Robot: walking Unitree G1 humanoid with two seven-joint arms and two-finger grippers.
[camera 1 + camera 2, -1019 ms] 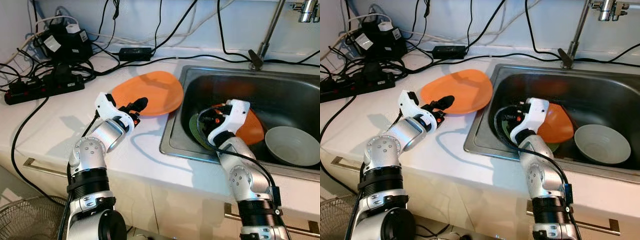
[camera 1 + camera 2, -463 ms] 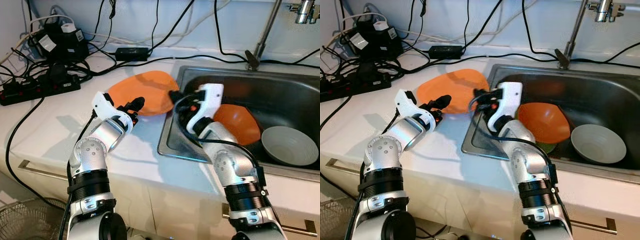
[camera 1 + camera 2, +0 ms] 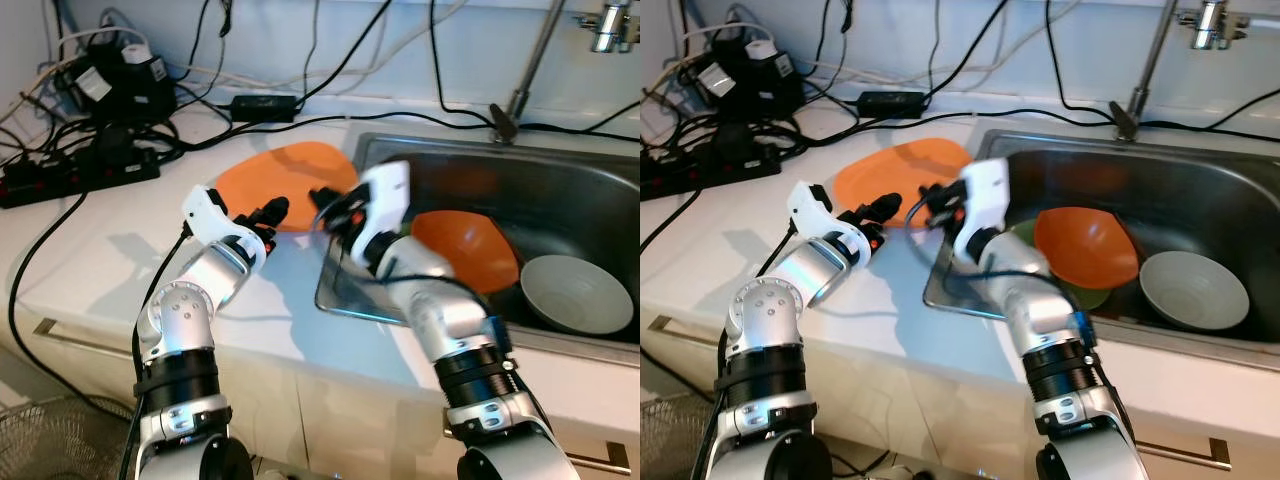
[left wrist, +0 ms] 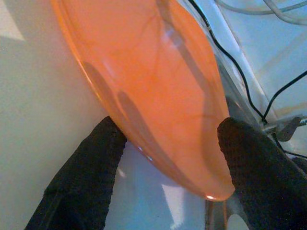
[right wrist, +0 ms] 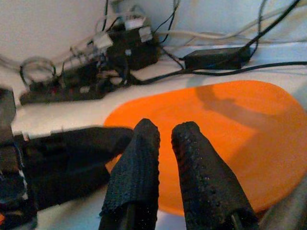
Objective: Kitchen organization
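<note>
An orange plate (image 3: 285,170) lies on the white counter, its right edge by the sink (image 3: 345,290). My left gripper (image 3: 270,212) is open at the plate's near rim. In the left wrist view the plate's rim (image 4: 158,105) runs between the two spread fingers (image 4: 81,182). My right gripper (image 3: 325,200) is shut and holds nothing. It hovers over the sink's left rim beside the left gripper, and its fingers (image 5: 144,158) point at the plate (image 5: 230,139). An orange bowl (image 3: 465,245) and a grey bowl (image 3: 580,293) sit in the sink.
A black power strip (image 3: 75,172), adapters and tangled cables (image 3: 270,103) crowd the counter's back left. The faucet base (image 3: 505,122) stands behind the sink. A green plate (image 3: 1090,297) lies under the orange bowl. White counter lies bare at the front left.
My right gripper has risen out of the sink and swung left to the orange plate's near edge. The left gripper has stayed at the plate's rim.
</note>
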